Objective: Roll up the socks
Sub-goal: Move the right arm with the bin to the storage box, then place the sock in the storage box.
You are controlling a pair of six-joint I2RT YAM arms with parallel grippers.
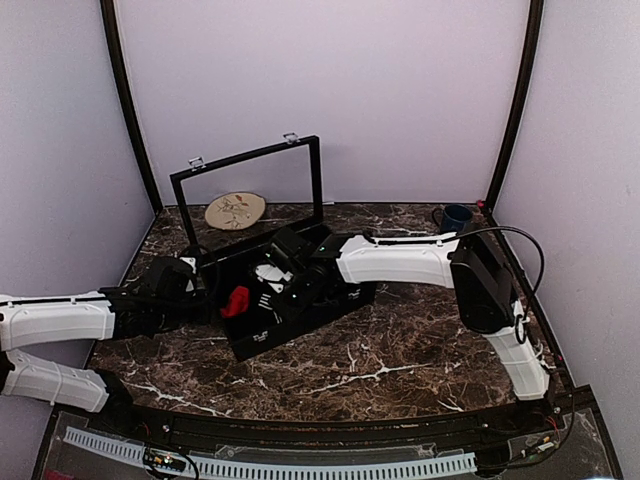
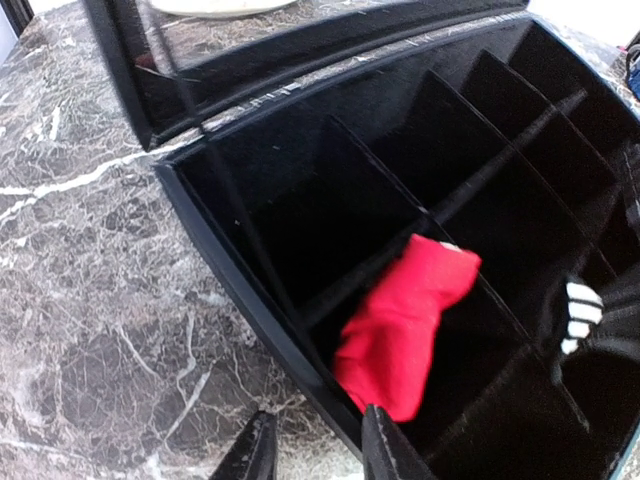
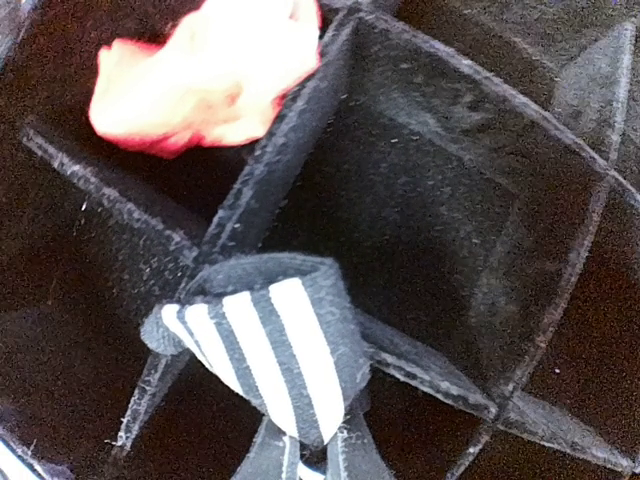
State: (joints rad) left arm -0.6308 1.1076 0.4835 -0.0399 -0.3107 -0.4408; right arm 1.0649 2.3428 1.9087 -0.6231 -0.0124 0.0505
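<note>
Seemingly neither sock was rolled yet: the red sock (image 2: pixel 405 325) lay draped over a divider in the black box (image 2: pixel 227 265), the right jaws pinching the striped black sock (image 3: pixel 265 350) beside it. The left jaws stood narrowly apart astride the box's wall, on a dark marbled worktop (image 1: pixel 400 350) between pale walls.

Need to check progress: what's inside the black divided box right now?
The red sock lies bunched across a divider inside the black box. The striped sock hangs at a divider crossing, pinched by the right gripper. Compartment floors beneath both socks are hidden.
</note>
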